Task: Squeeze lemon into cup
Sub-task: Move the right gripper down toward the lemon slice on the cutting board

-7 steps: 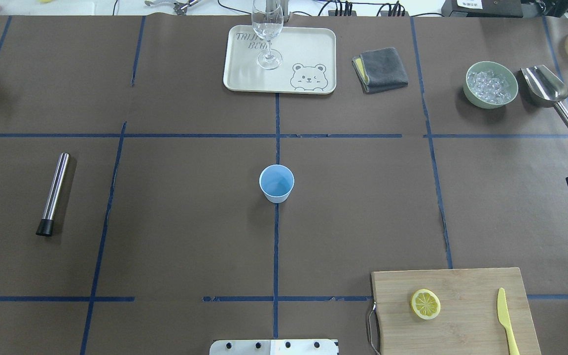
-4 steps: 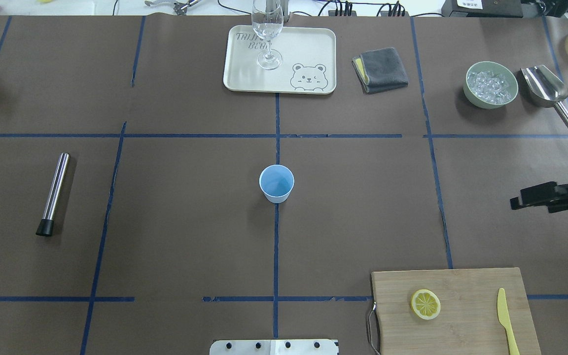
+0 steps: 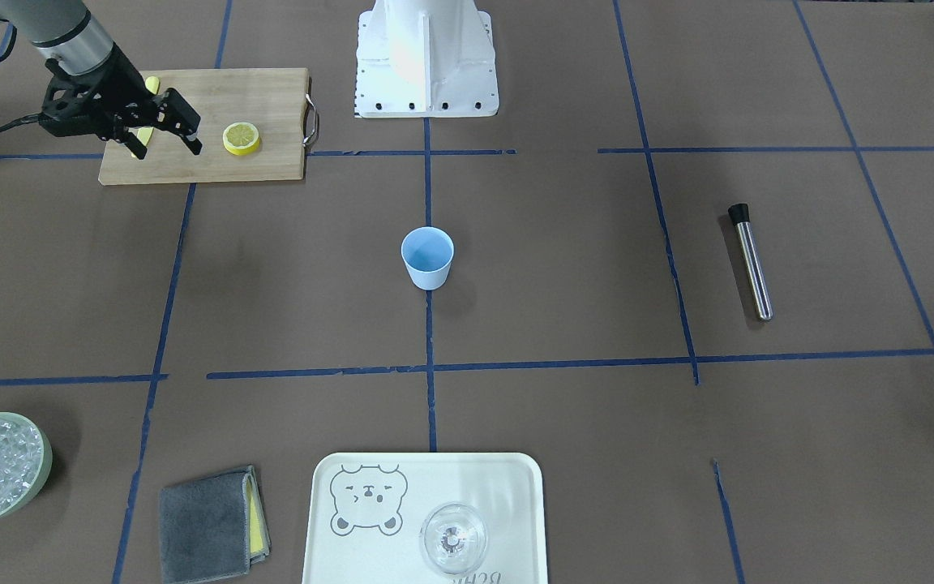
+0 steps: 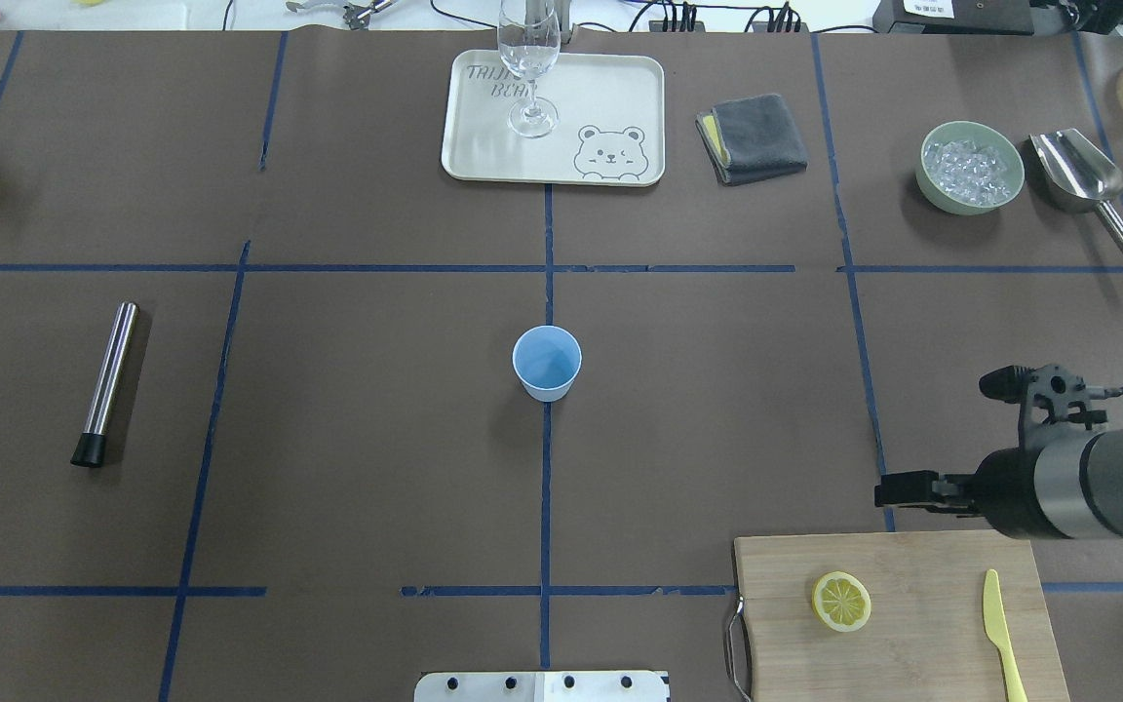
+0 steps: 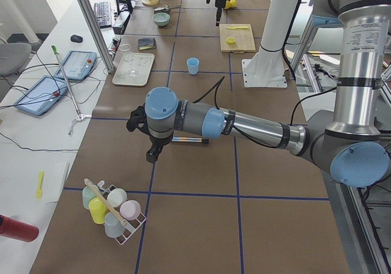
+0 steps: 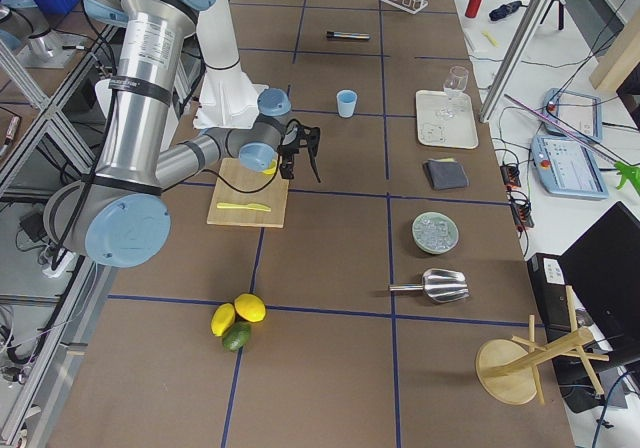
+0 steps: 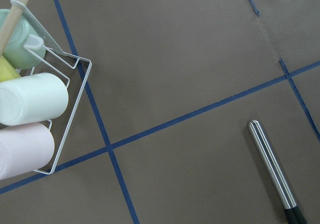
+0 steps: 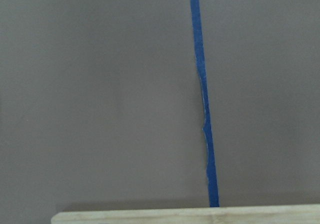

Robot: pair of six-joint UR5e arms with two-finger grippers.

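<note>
The lemon (image 4: 841, 601) is a round yellow slice lying flat on the wooden cutting board (image 4: 912, 556) at the near right. The light-blue cup (image 4: 547, 363) stands upright at the table's centre, and nothing shows inside it. My right gripper (image 4: 942, 439) moves open over the table just beyond the board's far edge, its fingers spread wide and holding nothing. In the front-facing view this gripper (image 3: 185, 126) sits just left of the lemon (image 3: 241, 138). My left gripper (image 5: 151, 154) shows only in the left side view, near a steel tube; I cannot tell whether it is open or closed.
A yellow knife (image 4: 1000, 624) lies on the board's right side. At the far edge are a tray (image 4: 610, 88) with a wine glass (image 4: 528, 58), a grey cloth (image 4: 753, 136), an ice bowl (image 4: 970, 167) and a scoop (image 4: 1078, 175). A steel tube (image 4: 108, 380) lies left.
My right arm has come in from the right edge and swung toward the near side, still moving near the board's far edge. The lemon and the cup have not moved.
</note>
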